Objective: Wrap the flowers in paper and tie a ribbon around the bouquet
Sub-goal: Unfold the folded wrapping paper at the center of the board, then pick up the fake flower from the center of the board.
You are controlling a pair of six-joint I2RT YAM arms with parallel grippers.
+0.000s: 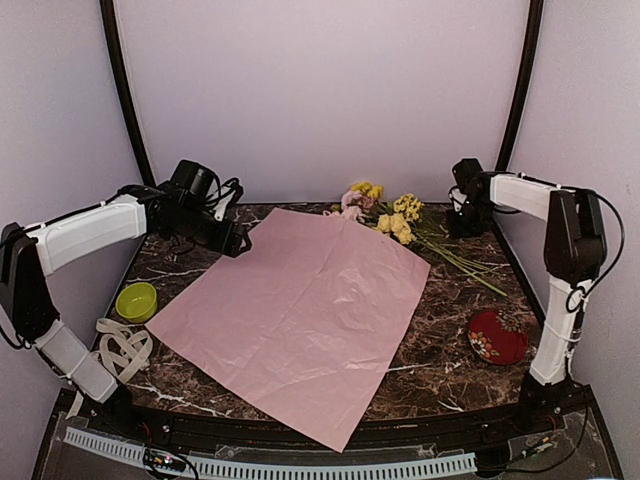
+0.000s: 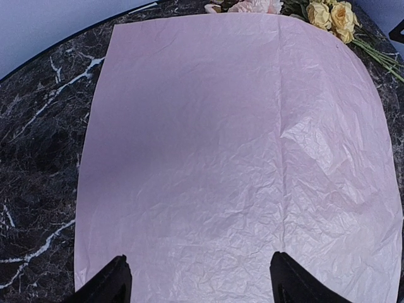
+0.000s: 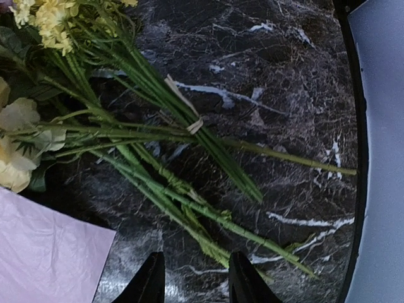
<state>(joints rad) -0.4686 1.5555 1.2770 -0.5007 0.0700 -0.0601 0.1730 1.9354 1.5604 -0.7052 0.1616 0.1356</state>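
The flowers (image 1: 400, 215) are lying far right on the table (image 1: 450, 340), at the paper's (image 1: 300, 310) far edge, stems running toward the near right. The right end effector (image 3: 192, 278), the nearer one, is hovering over the stems, partly open and empty. The left end effector (image 2: 199, 278) is gaping empty over the paper.

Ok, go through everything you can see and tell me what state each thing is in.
paper: spread flat, unfolded, slightly crinkled.
flowers: lying on the table at the paper's far edge, unwrapped.
ribbon: loose heap, untied.
green bowl: upright, looks empty.
left fingers: wide apart over the paper, holding nothing.
right fingers: narrowly apart above the flowers, holding nothing.
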